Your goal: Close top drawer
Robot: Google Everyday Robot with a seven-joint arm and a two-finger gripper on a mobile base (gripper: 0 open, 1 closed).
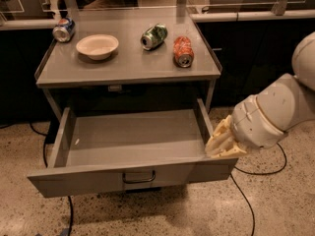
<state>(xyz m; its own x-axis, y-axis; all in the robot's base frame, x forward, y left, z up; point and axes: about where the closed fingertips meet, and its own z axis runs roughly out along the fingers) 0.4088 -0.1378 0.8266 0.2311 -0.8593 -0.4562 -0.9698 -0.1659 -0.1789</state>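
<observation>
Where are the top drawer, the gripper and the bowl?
top drawer [83, 179]: camera view, front panel, left half.
gripper [220, 143]: camera view, its tip, beside the drawer's right front corner.
bowl [97, 45]: camera view, bare inside.

Warm overhead light, sheen on tabletop [129, 63], deep shadow beneath, pale claw [221, 144] at right front corner of top drawer [83, 178]

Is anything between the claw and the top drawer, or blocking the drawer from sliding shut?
Nothing visible does. The claw is at the front corner of the open top drawer, and nothing tall sits inside it.
</observation>
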